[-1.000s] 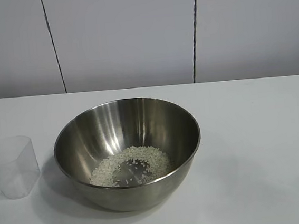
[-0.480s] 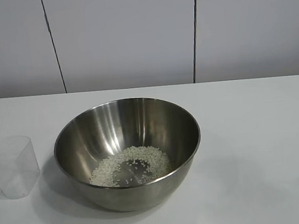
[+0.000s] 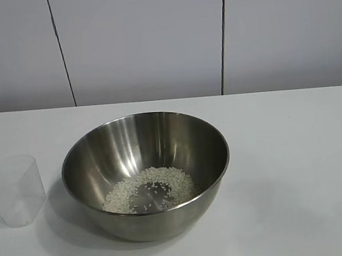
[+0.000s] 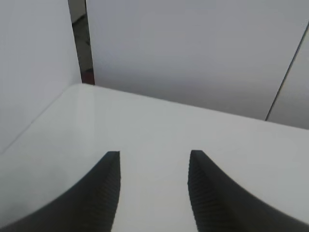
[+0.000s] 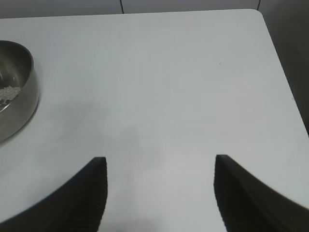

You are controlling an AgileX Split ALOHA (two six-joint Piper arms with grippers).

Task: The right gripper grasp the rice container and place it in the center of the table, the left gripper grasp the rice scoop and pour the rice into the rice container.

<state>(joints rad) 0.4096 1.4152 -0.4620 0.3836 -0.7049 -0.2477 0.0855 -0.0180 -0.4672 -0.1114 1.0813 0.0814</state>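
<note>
The left gripper [image 4: 153,159] hangs above the bare white worktop [image 4: 159,125], its two dark ribbed fingers [image 4: 99,193] spread apart with nothing between them. Beyond the worktop's far edge stand pale wall panels [image 4: 193,48] split by a dark gap [image 4: 79,43].

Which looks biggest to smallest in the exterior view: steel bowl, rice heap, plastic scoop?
1. Rice container, by far the largest.
2. Rice, the pale patch across the bowl's bottom.
3. Rice scoop, standing at the frame's left edge; partly cut off, so its place against the rice is less sure.
</note>
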